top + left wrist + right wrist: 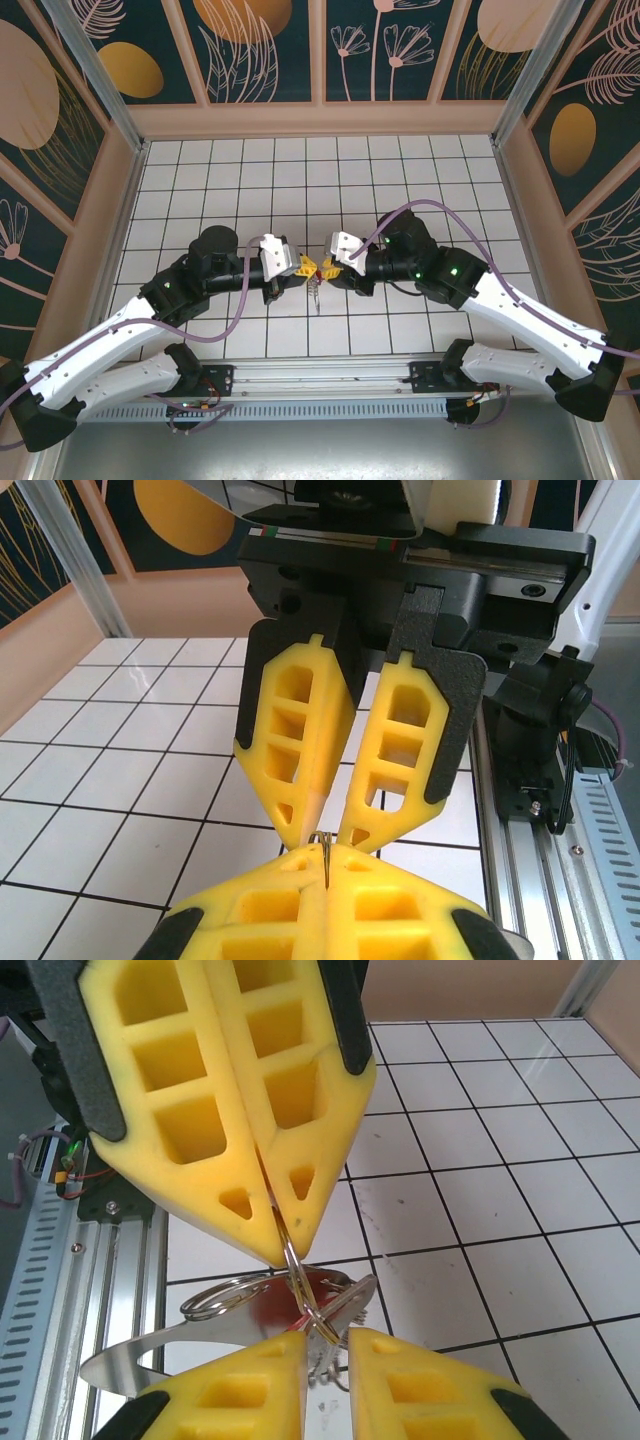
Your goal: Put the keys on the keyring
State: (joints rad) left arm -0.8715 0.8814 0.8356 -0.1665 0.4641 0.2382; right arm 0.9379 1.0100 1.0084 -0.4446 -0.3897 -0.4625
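Now tip to tip, the left gripper [281, 1248] is clamped on the keyring [298, 1282] wire while the right gripper [325, 1360] holds its fingers slightly apart around it, the red-headed key [160, 1358] hanging directly beneath both tips, silver blade crosswise to the right fingers

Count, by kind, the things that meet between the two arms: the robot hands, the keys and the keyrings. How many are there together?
Hands: 2, the left hand and the right hand
Keys: 1, the key with a silver blade and some red at its head, as far as I can tell
Keyrings: 1, the keyring, a bunch of thin metal rings
Total: 4
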